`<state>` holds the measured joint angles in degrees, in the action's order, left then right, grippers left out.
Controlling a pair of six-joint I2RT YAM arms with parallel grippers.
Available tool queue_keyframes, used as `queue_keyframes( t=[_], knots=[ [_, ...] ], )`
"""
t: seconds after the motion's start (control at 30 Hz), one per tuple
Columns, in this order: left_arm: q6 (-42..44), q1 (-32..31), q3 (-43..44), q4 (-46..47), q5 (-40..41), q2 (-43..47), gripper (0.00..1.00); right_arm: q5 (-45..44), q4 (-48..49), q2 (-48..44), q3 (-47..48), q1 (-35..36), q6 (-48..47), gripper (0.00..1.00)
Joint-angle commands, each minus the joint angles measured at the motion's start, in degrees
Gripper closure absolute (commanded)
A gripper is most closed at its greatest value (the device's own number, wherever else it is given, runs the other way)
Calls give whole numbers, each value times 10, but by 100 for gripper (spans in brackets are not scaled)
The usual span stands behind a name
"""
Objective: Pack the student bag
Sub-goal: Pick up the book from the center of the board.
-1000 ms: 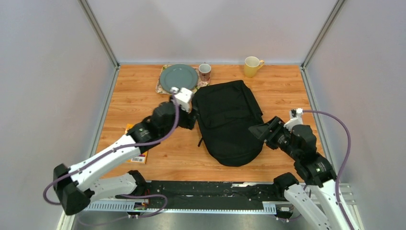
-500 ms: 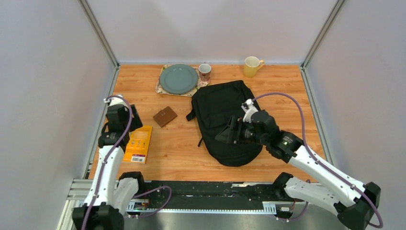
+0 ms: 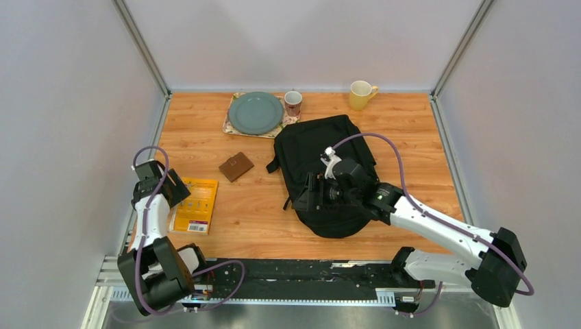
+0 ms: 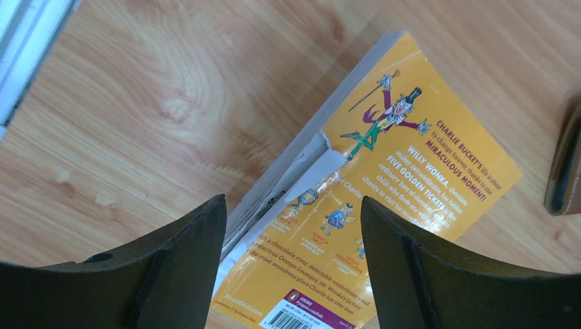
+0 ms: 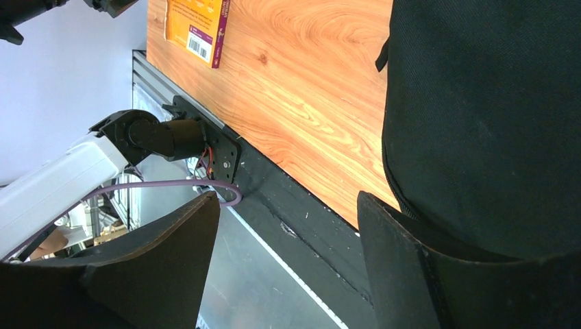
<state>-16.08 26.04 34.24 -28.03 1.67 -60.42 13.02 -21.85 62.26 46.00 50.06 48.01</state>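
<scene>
The student bag [image 3: 310, 145], a large black backpack, lies flat right of the table's middle with its rounded end toward me. It fills the right of the right wrist view [image 5: 479, 103]. My right gripper [image 3: 305, 195] is open and empty above the bag's left edge; in its own view [image 5: 288, 274] the right finger hovers over the fabric. A yellow paperback [image 3: 196, 205] lies at the left. My left gripper [image 3: 176, 192] is open and empty just above the book's left edge [image 4: 384, 185]. A brown wallet [image 3: 236, 166] lies between book and bag.
A grey-green plate [image 3: 255, 113] on a mat, a patterned mug [image 3: 293, 103] and a yellow mug [image 3: 360, 94] stand along the back. Grey walls close in left and right. The black rail [image 5: 288, 192] runs along the near edge.
My left arm has swung away from the bag's left side to the far left, over the book. My right arm has moved from the bag's right to above its left edge.
</scene>
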Motion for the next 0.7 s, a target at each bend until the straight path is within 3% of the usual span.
queue_keyframes(
  t=[0.0, 0.17, 0.4, 0.67],
  knots=[
    [5, 10, -27, 35, -25, -13, 21, 32, 50, 34, 30, 3, -5, 23],
    [7, 14, -26, 34, -39, -34, 20, 68, 85, 83, 33, 4, 4, 23],
    [-1, 13, -39, 10, -157, -55, 21, 84, 118, 152, 59, 4, 6, 23],
    [-33, 13, -95, -3, -257, -10, 32, 68, 150, 305, 135, 4, 19, 23]
  ],
)
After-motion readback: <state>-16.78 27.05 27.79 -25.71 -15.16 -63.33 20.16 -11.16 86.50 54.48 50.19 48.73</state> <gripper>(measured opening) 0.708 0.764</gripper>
